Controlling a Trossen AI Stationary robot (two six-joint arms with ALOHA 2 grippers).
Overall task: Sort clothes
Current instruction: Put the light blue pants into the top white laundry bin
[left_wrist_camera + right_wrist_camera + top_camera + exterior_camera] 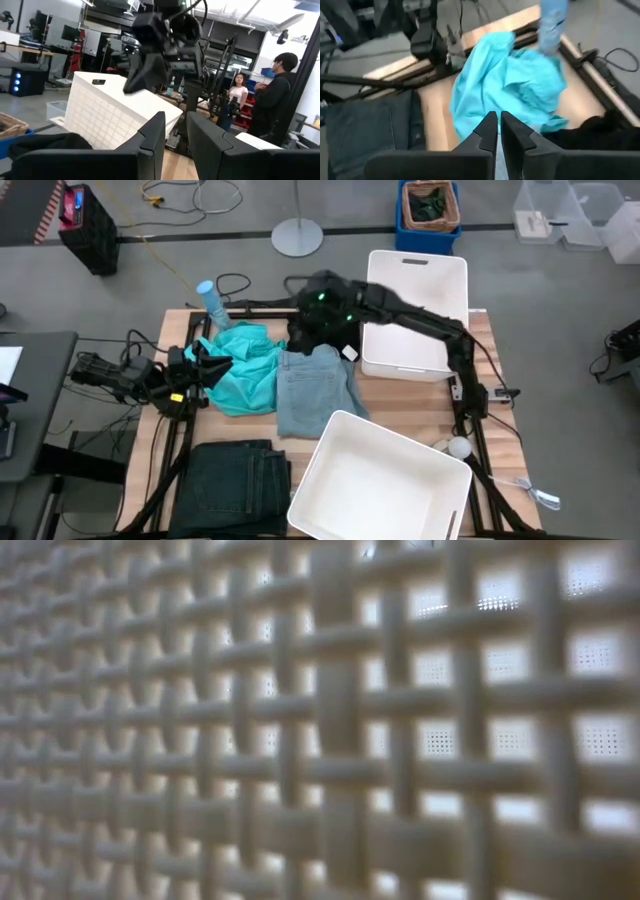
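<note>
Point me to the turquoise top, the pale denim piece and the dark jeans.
turquoise top (243, 370): high view, middle of the crumpled fabric.
pale blue denim piece (312, 387): high view, centre of the folded panel.
dark greenish-black jeans (232, 480): high view, middle of the folded stack at the table's near left.

Even, diffuse overhead illumination in the high view; soft, weak shadows beneath the white bin (380, 480). Low view filled by a defocused lattice wall (320, 720), backlit through its openings. Left wrist view bright, with ceiling glare. Right wrist view motion-blurred across the turquoise top (505, 80).
</note>
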